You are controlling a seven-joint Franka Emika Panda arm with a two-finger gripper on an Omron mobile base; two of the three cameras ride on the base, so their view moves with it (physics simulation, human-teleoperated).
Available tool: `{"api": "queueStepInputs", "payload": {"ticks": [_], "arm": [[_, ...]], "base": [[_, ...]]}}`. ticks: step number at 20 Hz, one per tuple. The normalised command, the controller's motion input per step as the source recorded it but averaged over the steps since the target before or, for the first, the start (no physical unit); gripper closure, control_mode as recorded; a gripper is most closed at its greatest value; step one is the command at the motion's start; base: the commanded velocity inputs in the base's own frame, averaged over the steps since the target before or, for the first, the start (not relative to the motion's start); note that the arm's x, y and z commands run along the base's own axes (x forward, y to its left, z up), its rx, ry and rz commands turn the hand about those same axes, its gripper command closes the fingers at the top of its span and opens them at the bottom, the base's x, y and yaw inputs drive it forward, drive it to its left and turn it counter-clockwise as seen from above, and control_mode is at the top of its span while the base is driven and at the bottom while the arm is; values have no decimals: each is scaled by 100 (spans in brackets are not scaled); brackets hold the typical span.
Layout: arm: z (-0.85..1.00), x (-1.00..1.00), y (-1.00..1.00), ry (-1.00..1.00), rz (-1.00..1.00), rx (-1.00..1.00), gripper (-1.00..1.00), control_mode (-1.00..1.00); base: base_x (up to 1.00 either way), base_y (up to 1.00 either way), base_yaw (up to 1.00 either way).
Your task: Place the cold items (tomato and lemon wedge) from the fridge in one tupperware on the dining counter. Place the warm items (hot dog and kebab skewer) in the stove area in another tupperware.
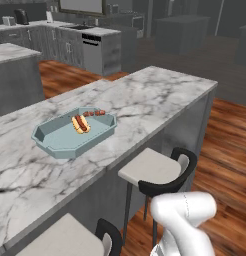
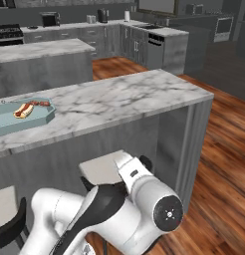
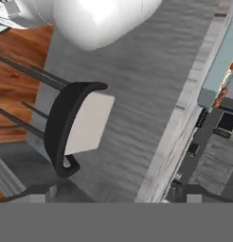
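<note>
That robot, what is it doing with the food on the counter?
Right now it isn't holding anything. A hot dog and a kebab skewer already lie in the pale blue tray on the marble dining counter. The white arm is folded low beside the stools, and its gripper is open and empty, pointing at the counter's grey side.

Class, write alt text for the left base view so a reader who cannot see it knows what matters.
A pale blue-green tupperware sits on the white marble dining counter, holding a hot dog with a kebab skewer at its far rim. Two stools stand below the counter's overhang, and grey kitchen cabinets line the background.
</note>
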Motion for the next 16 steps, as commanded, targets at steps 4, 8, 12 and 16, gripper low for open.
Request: {"api": "queueStepInputs", "payload": {"ticks": [4,8,12,16], "arm": [[-88,22,54,-14,8,-17,-100,-100],[-71,40,80,14,10,-31,-100,-100],[-71,28,87,12,12,-37,-100,-100],[-89,43,73,0,21,-33,-100,-100]], "base": [[0,0,0],[0,0,0],[0,0,0],[0,0,0]]}}
